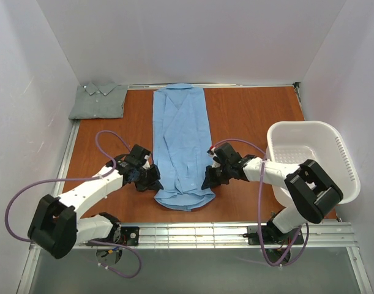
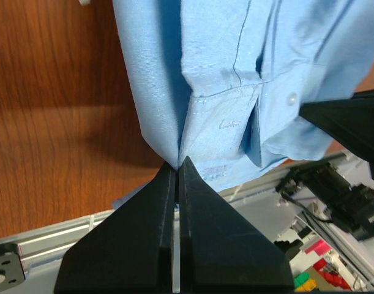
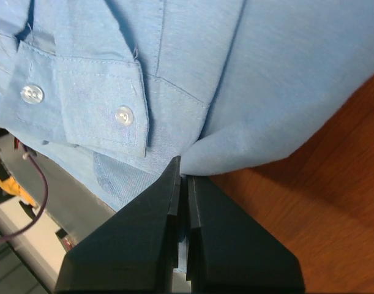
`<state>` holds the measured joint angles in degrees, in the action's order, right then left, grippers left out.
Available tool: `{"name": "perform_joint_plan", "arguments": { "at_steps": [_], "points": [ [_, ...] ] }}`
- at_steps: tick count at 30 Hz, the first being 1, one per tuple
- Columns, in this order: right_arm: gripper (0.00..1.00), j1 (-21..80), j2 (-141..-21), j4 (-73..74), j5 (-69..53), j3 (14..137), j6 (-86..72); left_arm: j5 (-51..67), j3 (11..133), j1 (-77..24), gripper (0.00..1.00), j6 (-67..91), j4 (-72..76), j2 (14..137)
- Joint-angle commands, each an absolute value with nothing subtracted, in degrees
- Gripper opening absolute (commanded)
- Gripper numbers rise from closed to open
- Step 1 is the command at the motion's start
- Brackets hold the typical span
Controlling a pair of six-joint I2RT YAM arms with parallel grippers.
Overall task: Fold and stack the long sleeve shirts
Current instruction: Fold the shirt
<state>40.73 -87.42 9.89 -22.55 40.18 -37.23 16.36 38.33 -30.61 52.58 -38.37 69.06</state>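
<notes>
A light blue long sleeve shirt (image 1: 182,141) lies as a long narrow strip down the middle of the table, collar at the far end, sleeves folded in. My left gripper (image 1: 155,182) is shut on its left edge near the hem, cloth pinched between the tips (image 2: 177,164). My right gripper (image 1: 207,182) is shut on the right edge near the hem, a fold of blue cloth caught at its tips (image 3: 185,166). A buttoned cuff (image 3: 101,110) shows just beyond the right tips. A grey-green shirt (image 1: 100,101) lies folded at the far left corner.
A white plastic laundry basket (image 1: 315,160) stands at the right, close behind the right arm. White walls close in the table on three sides. A metal rail (image 1: 193,233) runs along the near edge.
</notes>
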Motion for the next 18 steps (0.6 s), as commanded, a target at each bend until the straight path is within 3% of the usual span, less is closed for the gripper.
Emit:
{"name": "perform_joint_plan", "arguments": {
  "at_steps": [1,9,18],
  "points": [
    [0.01,42.7,-82.9,15.9,-25.8,38.3,-35.5,19.8,36.7,-30.8,0.0,52.8,-42.6,63.4],
    [0.01,43.2,-76.1,18.5,-24.2,41.2,-36.8,24.0,40.3,-30.8,0.0,53.9,-45.9,58.3],
    [0.01,38.3,-79.4,25.2,-23.1,56.1,-32.7,19.4,59.7,-27.1,0.0,52.1,-43.2,70.7]
  ]
}}
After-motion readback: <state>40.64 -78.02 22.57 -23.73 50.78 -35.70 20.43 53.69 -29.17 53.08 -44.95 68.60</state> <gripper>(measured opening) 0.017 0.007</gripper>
